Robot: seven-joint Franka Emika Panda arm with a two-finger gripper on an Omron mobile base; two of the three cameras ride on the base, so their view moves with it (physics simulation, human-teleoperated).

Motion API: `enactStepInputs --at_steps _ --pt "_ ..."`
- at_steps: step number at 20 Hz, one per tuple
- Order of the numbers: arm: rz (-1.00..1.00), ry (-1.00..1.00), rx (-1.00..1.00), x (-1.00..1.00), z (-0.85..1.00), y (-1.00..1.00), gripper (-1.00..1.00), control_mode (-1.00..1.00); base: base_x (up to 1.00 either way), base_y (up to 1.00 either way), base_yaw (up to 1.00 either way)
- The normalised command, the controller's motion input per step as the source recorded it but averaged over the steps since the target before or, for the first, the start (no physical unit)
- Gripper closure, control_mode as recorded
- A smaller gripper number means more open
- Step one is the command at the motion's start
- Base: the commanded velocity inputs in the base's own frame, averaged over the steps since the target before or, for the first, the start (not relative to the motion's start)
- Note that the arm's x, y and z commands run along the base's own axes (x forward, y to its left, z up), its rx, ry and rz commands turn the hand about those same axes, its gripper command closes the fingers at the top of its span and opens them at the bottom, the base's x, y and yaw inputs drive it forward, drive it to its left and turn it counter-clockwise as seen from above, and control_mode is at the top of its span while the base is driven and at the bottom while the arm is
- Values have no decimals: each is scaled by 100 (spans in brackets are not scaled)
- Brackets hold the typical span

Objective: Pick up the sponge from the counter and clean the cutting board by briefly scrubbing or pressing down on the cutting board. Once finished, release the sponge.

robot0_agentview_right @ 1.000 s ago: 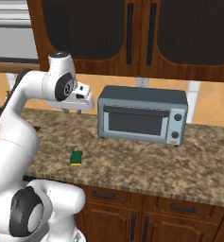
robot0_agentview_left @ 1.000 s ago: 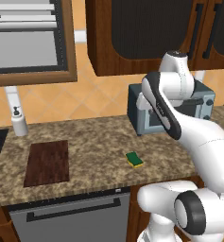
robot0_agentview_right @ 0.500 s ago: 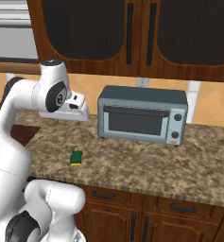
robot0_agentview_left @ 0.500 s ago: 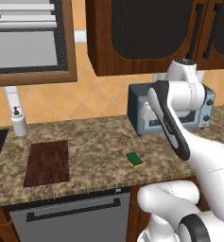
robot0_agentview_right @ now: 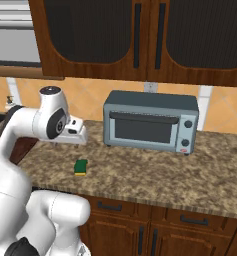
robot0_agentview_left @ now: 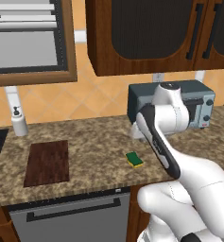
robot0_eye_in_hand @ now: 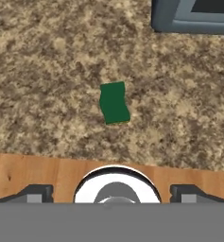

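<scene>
So the arm's up high over the counter [robot0_agentview_left: 99,142] with the gripper [robot0_eye_in_hand: 111,191] looking straight down, fingers spread wide apart and nothing between them. Looks to me like it's at the reach-for-the-sponge stage, nothing picked up yet.

The sponge [robot0_eye_in_hand: 114,102] is sitting flat on the granite, green side up, a bit in front of the toaster oven [robot0_agentview_right: 150,122] and well apart from the cutting board [robot0_agentview_left: 48,162], which lies off to the arm's left near the sink end. From the left base view you can just catch the yellow layer [robot0_agentview_left: 136,165] peeking out along the sponge's near edge.

If I were driving this thing: the sponge lies slightly skewed in the hand view and sits above the middle of the picture, so I'd shift forward until it's between the fingertips, twist the wrist a touch so the fingers close across the short sides, then come straight down. It's squishy so probably forgiving, but go low enough to catch the yellow part and not just pinch the green scrubby top. Watch the toaster oven corner on the way, it's fairly near

Sponge itself: small rectangular block, dark green, edges looking a bit wavy from above
</scene>
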Motion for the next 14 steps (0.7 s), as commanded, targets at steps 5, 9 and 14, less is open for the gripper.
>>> enactStepInputs --at_steps 5,9,14 --pt "3 0 -4 25 -58 24 -100 -100 0 0 0" --pt "5 1 -1 35 -49 0 -100 -100 0 0 0" --pt "6 4 0 37 -50 0 -100 -100 0 0 0"
